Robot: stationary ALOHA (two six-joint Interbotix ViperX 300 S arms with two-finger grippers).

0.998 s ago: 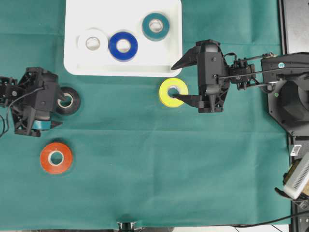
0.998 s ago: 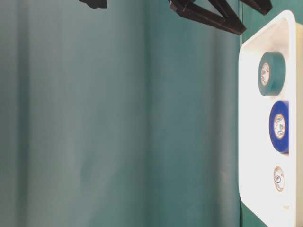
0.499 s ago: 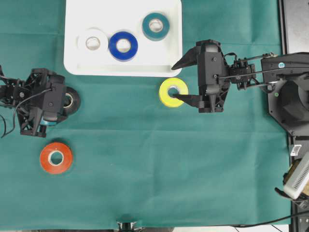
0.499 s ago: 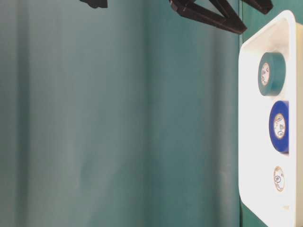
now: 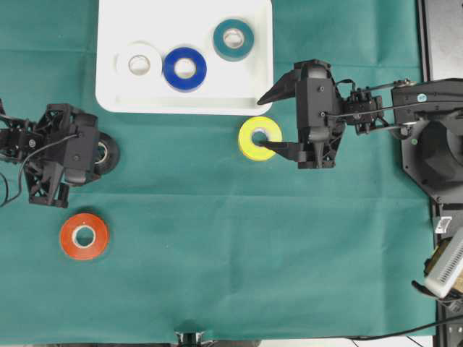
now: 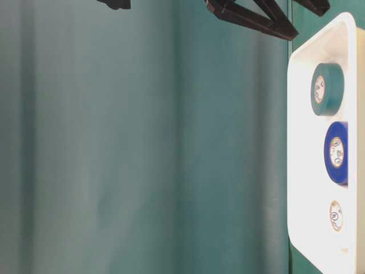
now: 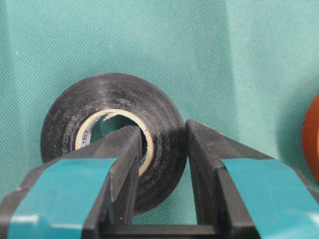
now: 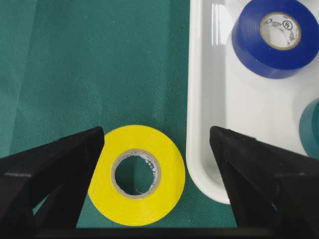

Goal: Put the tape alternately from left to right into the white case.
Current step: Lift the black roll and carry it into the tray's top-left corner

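Note:
The black tape (image 5: 110,144) lies flat on the green cloth at the left. My left gripper (image 5: 98,153) is shut on its wall, one finger inside the pale core, the other outside; the same grip on the black tape (image 7: 99,92) shows in the left wrist view, left gripper (image 7: 164,137). The yellow tape (image 5: 249,144) lies just below the white case (image 5: 184,103). My right gripper (image 5: 260,124) stands open over it, jaws wide around the yellow tape (image 8: 169,184) and the case corner (image 8: 197,99). White tape (image 5: 124,63), blue tape (image 5: 171,70) and teal tape (image 5: 221,40) lie in the case.
The red tape (image 5: 70,237) lies on the cloth below my left gripper; its edge (image 7: 313,139) shows in the left wrist view. The table-level view shows the case rim (image 6: 296,142) with the teal tape (image 6: 333,88) and blue tape (image 6: 342,151).
My left gripper has slid slightly right and closed its jaws on the wall of the black tape. The right arm and the yellow tape have not moved.

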